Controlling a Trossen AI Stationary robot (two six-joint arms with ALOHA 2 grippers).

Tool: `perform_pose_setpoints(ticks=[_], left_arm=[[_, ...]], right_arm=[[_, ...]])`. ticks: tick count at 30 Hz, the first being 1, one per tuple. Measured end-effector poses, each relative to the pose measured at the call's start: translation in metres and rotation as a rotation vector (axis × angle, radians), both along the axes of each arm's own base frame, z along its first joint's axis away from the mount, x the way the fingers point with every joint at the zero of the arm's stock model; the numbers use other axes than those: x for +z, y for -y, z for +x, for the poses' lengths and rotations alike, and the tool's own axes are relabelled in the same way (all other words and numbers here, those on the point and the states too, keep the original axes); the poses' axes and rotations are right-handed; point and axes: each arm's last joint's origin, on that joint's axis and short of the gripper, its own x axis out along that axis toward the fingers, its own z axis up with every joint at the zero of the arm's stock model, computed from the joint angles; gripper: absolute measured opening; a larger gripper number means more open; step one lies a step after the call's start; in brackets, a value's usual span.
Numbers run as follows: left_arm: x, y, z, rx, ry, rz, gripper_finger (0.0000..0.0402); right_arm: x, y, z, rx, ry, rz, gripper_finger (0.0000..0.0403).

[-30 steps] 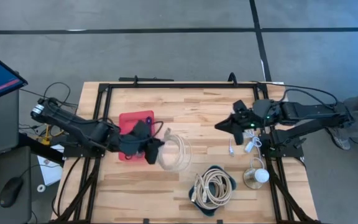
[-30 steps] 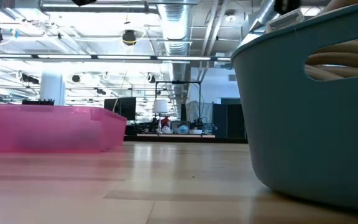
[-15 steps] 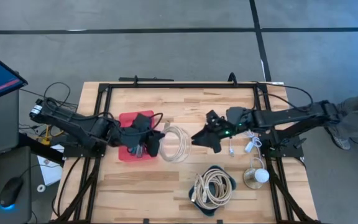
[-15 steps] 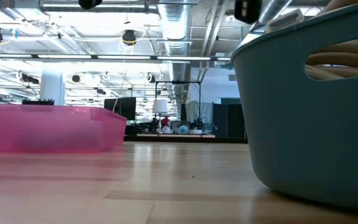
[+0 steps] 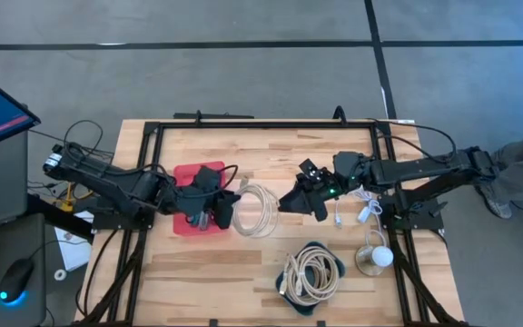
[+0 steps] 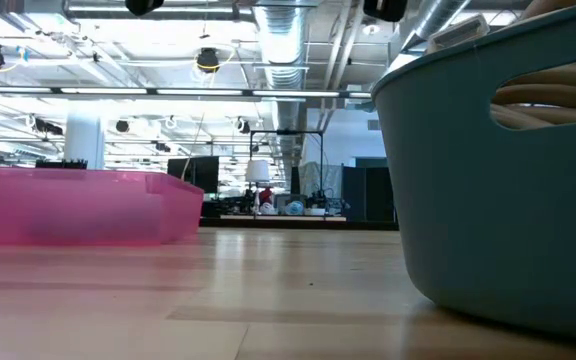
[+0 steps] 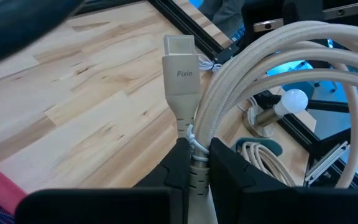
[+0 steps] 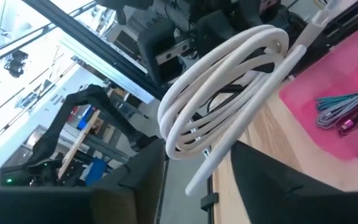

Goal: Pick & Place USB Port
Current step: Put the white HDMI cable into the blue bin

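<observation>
From the high view, the left end effector (image 5: 223, 207) sits just off the right edge of the pink tray (image 5: 189, 174), clenched on a coiled white USB cable (image 5: 257, 209) whose loops hang over the bare wooden worktop (image 5: 271, 154) toward three o'clock of the tray. The coil's long axis runs roughly twelve to six o'clock. The right end effector (image 5: 293, 202) reaches in from three o'clock and stops near the coil's right side, its fingers spread apart and holding nothing. At about five o'clock from the coil stands a teal basket (image 5: 309, 247) holding beige cables (image 5: 312, 271), and just right of it a small lamp with a white bulb (image 5: 376, 256); a loose white cord (image 5: 363, 211) lies below the right arm. In the low view the pink tray (image 6: 78, 205) fills the nine o'clock side and the teal basket (image 6: 498, 170) the three o'clock side, with neither end effector's fingertips showing. The left wrist view shows the dark fingers (image 7: 178, 168) pinched on the white USB cable (image 7: 278, 81) just behind its plug (image 7: 180, 71), which is marked "Pixio" and points straight away from the end effector, metal tip outward, with the loops curving off beside it. The right wrist view looks between its own parted fingers (image 8: 263, 165) at the white USB cable (image 8: 222, 112), held clear of the worktop, its loops stretched along a slanted axis, with a braided cable (image 8: 347, 109) lying in the pink tray (image 8: 328, 74) beyond.
</observation>
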Motion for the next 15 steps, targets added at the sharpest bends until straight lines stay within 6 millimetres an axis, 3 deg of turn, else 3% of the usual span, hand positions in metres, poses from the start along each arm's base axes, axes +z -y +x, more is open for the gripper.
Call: perform_pose_setpoints(ticks=[9,15], left_arm=[[-0.0003,-0.0004,-0.0002,0.003,-0.005,0.004,0.0035],[0.0,-0.002,0.0004,0.009,-0.002,0.003,0.0035]], right_arm=[[-0.0075,-0.0006,0.0081,-0.001,-0.012,-0.007,0.0044],[-0.0085,-0.0006,0.0092,0.003,0.002,-0.046,0.0008]])
